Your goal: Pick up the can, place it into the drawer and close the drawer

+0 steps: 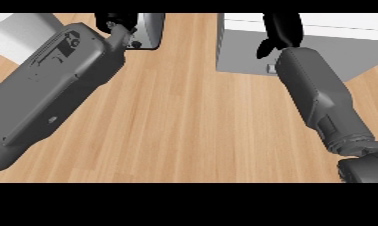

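Grey forearms fill the foreground. At upper left, the left hand (117,24) curls against a silvery can (148,31), upright just to its right. Right hand (280,31) hangs over the grey drawer (244,45), fingers drooping, holding nothing.

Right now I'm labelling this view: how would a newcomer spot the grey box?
Start at the wooden counter and look to its far right part. The grey box sits there under the black right hand; it is a square-cornered, white-topped thing.
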You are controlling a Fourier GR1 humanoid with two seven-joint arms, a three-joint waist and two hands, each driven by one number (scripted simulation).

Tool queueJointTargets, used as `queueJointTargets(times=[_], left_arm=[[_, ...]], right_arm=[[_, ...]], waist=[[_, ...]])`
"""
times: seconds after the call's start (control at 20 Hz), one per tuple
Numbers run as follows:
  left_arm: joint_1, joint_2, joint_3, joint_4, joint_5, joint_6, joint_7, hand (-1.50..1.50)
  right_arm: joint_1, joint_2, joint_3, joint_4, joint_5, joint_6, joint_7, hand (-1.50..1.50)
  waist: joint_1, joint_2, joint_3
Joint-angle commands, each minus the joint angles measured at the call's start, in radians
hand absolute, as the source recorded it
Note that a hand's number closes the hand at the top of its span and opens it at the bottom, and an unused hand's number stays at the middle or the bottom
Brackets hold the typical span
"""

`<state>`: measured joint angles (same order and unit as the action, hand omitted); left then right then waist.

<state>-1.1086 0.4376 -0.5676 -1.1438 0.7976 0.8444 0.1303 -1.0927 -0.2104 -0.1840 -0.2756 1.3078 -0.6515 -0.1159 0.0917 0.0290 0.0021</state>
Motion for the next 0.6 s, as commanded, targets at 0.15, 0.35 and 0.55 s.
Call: queueJointTargets(times=[0.15,0.35,0.55], left_arm=[[0.009,0.034,0.003,-0.043,-0.008,-0.011,0.047,-1.50],[0.007,0.055,0.001,-0.083,-0.014,-0.007,0.071,-1.50],[0.040,0.045,0.009,-0.085,-0.012,-0.004,0.052,-1.50]], right_arm=[[-0.123,-0.037,-0.019,0.054,0.007,0.014,0.048,-1.50],[-0.135,-0.026,-0.048,0.083,-0.036,0.081,-0.051,-1.50],[-0.152,0.008,-0.222,0.065,-0.236,0.170,-0.175,-1.50]], waist=[[0.017,0.004,0.000],[0.029,0.003,0.001],[0.025,0.006,0.005]])
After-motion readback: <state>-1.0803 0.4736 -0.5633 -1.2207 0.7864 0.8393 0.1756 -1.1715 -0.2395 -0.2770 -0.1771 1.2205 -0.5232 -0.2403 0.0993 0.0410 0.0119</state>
